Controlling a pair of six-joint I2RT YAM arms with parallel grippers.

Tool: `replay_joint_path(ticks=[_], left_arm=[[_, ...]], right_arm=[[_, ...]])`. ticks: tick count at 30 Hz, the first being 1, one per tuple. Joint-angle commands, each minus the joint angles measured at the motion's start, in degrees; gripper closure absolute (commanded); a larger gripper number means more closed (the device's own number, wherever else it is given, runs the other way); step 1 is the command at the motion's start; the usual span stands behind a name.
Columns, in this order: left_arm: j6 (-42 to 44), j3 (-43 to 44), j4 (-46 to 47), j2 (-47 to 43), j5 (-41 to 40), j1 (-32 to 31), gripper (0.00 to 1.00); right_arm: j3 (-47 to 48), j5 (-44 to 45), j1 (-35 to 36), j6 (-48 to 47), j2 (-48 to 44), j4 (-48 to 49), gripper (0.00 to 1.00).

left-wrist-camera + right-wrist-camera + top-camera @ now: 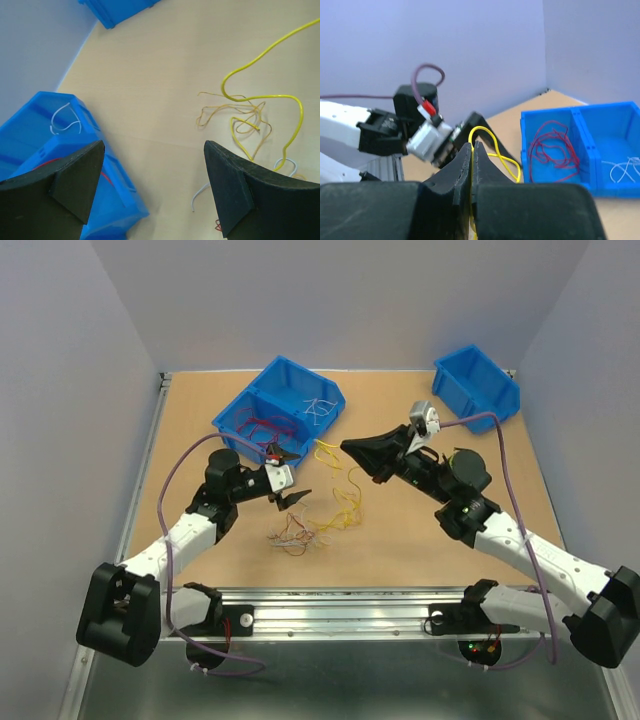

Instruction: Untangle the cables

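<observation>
The cables lie in a loose tangle of red, white and yellowish wires on the table in front of my left arm. My right gripper is shut on a bright yellow cable, which loops out above its closed tips and trails down toward the tangle. The same yellow cable curves across the left wrist view over thinner tan wires. My left gripper hangs open above the table, nothing between its fingers; a white wire end lies near its right finger.
A divided blue bin at the back left holds red wires in one compartment and white wires in the other. A second blue bin stands at the back right. Purple cords run along both arms.
</observation>
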Motion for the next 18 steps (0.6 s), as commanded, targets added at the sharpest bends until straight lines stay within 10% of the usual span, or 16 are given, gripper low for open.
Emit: replay_joint_path(ticks=[1,18], left_arm=[[-0.5,1.93,2.69,1.55,2.14,-1.17,0.08],[-1.46,0.35,7.0,4.63,-0.68,-2.31,0.09]], right_arm=[[8.16,1.82,0.25,0.08,1.77,6.83,0.99],[38.57,25.46,0.16,-3.88,16.1,2.43,0.99]])
